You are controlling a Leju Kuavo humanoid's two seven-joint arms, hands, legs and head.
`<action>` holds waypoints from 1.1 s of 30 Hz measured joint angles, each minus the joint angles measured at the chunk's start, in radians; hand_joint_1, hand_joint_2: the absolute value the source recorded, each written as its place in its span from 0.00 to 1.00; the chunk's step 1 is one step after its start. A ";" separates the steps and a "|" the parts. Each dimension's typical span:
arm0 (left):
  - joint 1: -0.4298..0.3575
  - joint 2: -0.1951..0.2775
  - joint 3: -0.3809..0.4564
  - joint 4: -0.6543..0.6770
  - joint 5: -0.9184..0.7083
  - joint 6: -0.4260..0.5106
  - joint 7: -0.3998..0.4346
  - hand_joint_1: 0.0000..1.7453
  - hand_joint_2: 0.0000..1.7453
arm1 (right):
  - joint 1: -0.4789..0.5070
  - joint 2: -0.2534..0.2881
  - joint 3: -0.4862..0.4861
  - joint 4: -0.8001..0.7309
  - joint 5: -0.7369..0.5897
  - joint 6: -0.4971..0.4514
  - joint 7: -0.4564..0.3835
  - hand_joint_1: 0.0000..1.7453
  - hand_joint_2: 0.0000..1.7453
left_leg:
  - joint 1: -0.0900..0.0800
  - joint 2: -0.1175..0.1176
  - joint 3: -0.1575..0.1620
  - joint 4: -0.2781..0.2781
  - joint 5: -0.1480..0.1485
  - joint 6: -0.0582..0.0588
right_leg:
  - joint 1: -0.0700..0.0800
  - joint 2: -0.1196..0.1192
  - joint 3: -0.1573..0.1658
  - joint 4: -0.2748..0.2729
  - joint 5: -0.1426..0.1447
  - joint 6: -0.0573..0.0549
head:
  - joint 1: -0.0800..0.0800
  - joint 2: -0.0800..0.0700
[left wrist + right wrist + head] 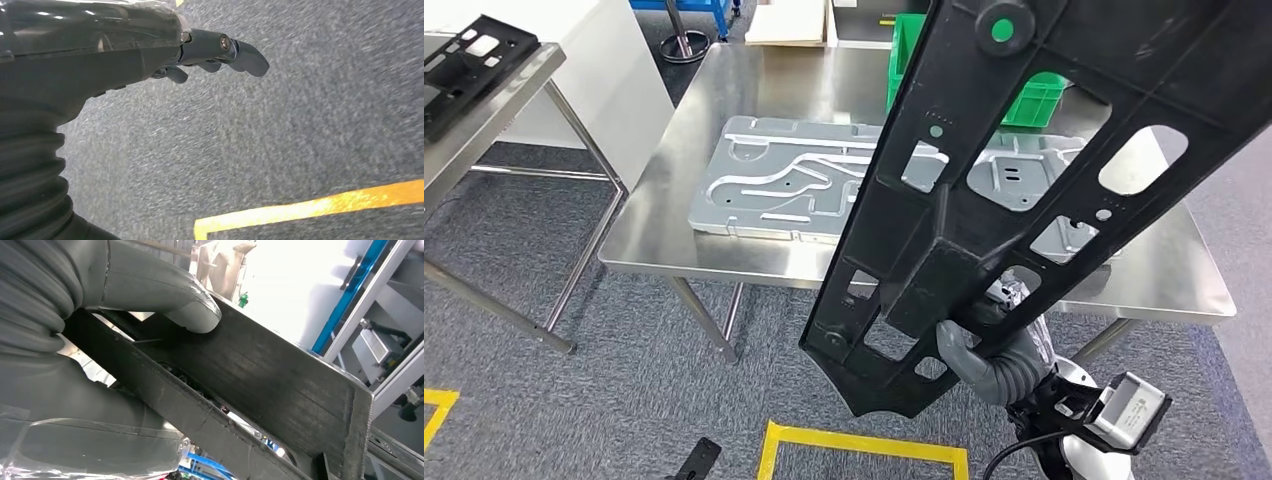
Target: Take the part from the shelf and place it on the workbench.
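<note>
A long black plastic part (984, 180) with several cut-outs slants across the head view, from low centre up to the top right corner. My right hand (994, 350) grips it near its lower end, in front of the steel workbench (674, 240); up close, the thumb (192, 310) presses on the part's black rib (270, 385). My left hand (220, 50) hangs over grey carpet, holding nothing, its fingers slightly curled and apart.
A large grey metal panel (774, 185) lies on the workbench and a green bin (1034, 95) stands behind it. A second steel table at the left carries another black part (469, 60). Yellow tape (864, 445) marks the carpet.
</note>
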 joint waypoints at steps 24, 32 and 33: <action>-0.009 -0.004 -0.003 0.001 -0.003 -0.014 -0.016 0.00 1.00 | -0.034 -0.026 -0.020 -0.003 0.001 -0.005 0.014 0.96 1.00 | -0.010 0.000 0.169 -0.162 -0.046 0.017 | 0.008 0.002 -0.078 0.010 0.064 0.001 | -0.001 0.000; -0.009 -0.004 -0.002 0.001 0.006 -0.027 -0.017 0.00 1.00 | -0.390 -0.137 -0.080 0.132 0.039 -0.005 0.146 0.96 1.00 | -0.006 0.002 0.063 -0.098 0.005 0.018 | 0.009 0.008 -0.062 0.012 0.053 -0.003 | -0.001 0.000; -0.010 -0.003 -0.002 0.001 0.006 -0.027 -0.018 0.00 1.00 | -0.444 -0.148 -0.081 0.160 0.069 -0.019 0.153 0.96 1.00 | -0.009 0.002 0.081 -0.154 0.028 0.025 | 0.010 0.008 -0.061 0.012 0.053 0.000 | -0.001 0.000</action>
